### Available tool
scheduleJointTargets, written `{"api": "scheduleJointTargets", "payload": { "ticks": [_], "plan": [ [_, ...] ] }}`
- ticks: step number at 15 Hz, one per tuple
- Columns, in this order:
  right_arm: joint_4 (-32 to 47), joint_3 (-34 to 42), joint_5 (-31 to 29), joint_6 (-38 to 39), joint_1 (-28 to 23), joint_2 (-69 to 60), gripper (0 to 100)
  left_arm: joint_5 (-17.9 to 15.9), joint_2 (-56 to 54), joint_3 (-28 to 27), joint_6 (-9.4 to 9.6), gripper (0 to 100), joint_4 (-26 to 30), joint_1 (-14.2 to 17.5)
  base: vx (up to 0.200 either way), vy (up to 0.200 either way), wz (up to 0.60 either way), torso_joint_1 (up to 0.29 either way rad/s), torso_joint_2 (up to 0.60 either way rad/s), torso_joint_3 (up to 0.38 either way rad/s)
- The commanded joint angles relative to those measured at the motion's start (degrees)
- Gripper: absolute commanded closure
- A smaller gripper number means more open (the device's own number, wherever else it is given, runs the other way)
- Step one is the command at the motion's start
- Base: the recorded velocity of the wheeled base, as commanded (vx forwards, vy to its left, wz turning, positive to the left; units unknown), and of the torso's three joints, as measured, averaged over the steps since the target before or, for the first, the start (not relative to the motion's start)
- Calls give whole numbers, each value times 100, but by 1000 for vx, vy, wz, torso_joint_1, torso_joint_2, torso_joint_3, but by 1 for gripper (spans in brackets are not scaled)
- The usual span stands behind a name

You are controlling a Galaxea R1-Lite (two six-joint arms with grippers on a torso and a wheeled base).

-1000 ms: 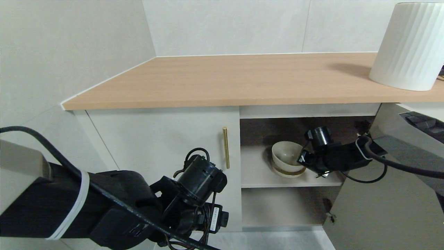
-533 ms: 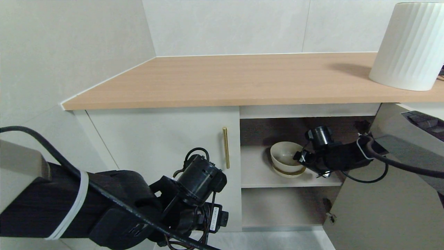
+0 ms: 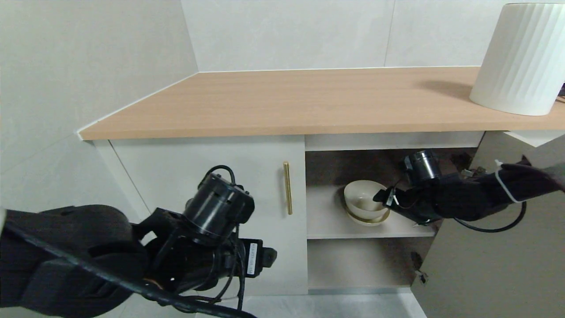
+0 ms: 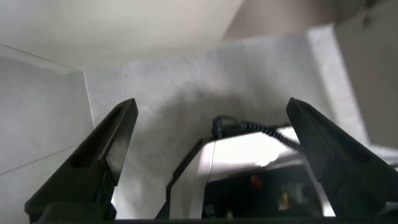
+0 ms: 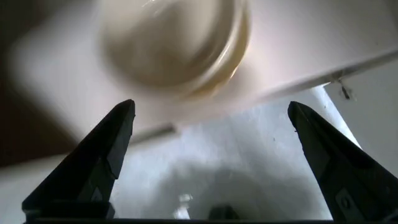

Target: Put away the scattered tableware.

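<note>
Wooden tabletop (image 3: 309, 101) caps the cabinet. Beneath it, past the open door (image 3: 485, 265), the beige bowl (image 3: 362, 198) sits on a plate (image 3: 373, 220) on the upper shelf (image 3: 326, 221). My right gripper (image 3: 380, 197) hovers just beside the bowl's rim, spread wide and empty. My left gripper (image 4: 211, 118) hangs low before the closed door (image 3: 167, 163), likewise wide and empty.

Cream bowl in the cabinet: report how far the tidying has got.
Done: the cream ceramic bowl rests on a shallow dish on the white cabinet's upper shelf. In hand: nothing; the right gripper is open just before the bowl, the left gripper open and low. Left: the right-hand cabinet door stands open, probably to shut.
</note>
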Motion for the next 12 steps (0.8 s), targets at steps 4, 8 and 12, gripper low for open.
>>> {"api": "scheduleJointTargets", "payload": {
  "ticks": [4, 8, 12],
  "plan": [
    [825, 1449, 635, -650, 749, -3012, 0, -23, -1848, 281, 32, 0, 271, 440, 0, 0, 0, 0, 0, 0],
    [1396, 1616, 644, -694, 1012, -3935, 0, -32, -2164, 431, 85, 0, 254, 616, 0, 0, 0, 0, 0, 0],
    [1413, 1976, 583, -1142, 1206, -4031, 0, -32, -2138, 501, 173, 0, 245, 633, 0, 0, 0, 0, 0, 0]
  ]
}}
